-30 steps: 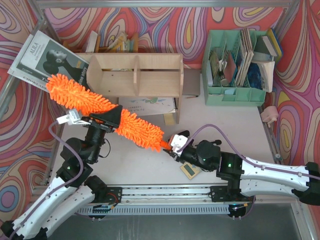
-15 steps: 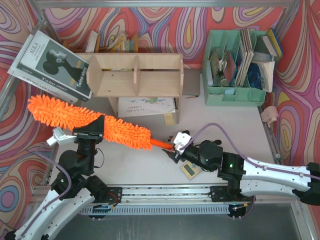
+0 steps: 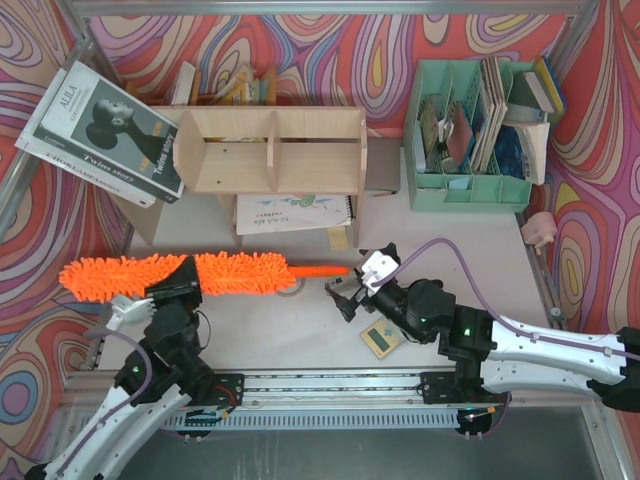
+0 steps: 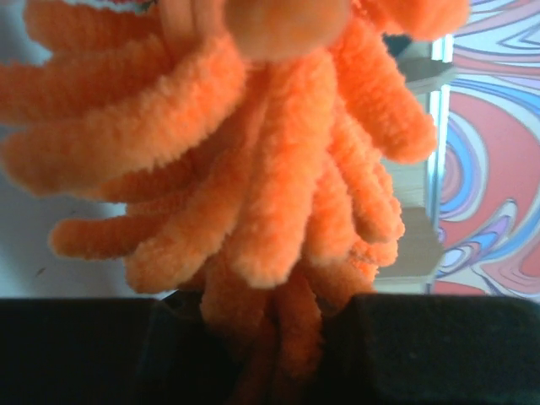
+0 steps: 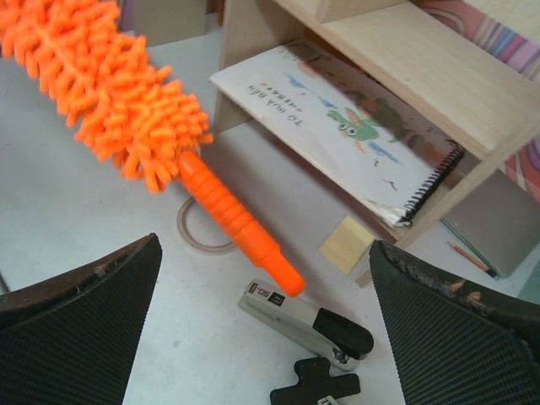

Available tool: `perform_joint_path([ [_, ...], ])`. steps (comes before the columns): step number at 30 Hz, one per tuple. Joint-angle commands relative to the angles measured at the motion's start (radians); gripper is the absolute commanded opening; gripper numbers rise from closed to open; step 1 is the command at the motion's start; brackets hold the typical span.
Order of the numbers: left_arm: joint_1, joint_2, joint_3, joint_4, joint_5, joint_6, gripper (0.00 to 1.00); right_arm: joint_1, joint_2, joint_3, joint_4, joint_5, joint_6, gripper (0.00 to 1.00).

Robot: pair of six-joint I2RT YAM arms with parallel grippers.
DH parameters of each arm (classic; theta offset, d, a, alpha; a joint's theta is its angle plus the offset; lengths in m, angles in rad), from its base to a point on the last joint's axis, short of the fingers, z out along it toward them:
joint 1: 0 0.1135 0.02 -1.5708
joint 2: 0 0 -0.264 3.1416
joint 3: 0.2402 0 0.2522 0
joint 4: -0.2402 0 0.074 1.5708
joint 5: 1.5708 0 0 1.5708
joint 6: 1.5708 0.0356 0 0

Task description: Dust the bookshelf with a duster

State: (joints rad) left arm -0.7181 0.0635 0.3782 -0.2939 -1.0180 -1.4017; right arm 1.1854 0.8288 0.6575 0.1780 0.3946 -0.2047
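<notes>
The duster (image 3: 235, 272) extends roughly level from left to right across the near-left part of the table (image 3: 300, 335). It is in front of the bookshelf (image 3: 270, 150) and apart from it. Its shaggy orange head points left and reaches past the table's left edge, and its ribbed stick handle points right. The head is held up off the table surface.

The left gripper (image 3: 178, 283) is clamped on the head near its middle; in the left wrist view, orange strands are bunched between the two dark fingers. The right gripper (image 5: 263, 261) has its jaws wide apart and grasps nothing, with the handle tip lying free just ahead of the gap.

A tape ring (image 5: 202, 238) lies under the handle, a stapler (image 5: 308, 319) lies just beside the tip, and a yellow notepad (image 5: 348, 245) is near it. A spiral notebook (image 5: 346, 135) lies under the bookshelf. A green file organizer (image 3: 470, 130) stands at back right. A book (image 3: 105, 130) leans at back left.
</notes>
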Motion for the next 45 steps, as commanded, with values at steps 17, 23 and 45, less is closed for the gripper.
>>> perform_joint_path([
  [17, 0.173, 0.443, -0.178, 0.140, 0.286, -0.333, 0.00, -0.145, 0.119, 0.059, -0.034, 0.275, 0.370, 0.99],
  [23, 0.211, 0.414, -0.200, 0.089, 0.332, -0.305, 0.08, -0.171, 0.148, 0.087, -0.061, 0.332, 0.426, 0.99],
  [45, 0.225, 0.312, 0.060, -0.611, 0.351, -0.255, 0.98, -0.270, 0.144, 0.150, -0.225, 0.433, 0.575, 0.99],
])
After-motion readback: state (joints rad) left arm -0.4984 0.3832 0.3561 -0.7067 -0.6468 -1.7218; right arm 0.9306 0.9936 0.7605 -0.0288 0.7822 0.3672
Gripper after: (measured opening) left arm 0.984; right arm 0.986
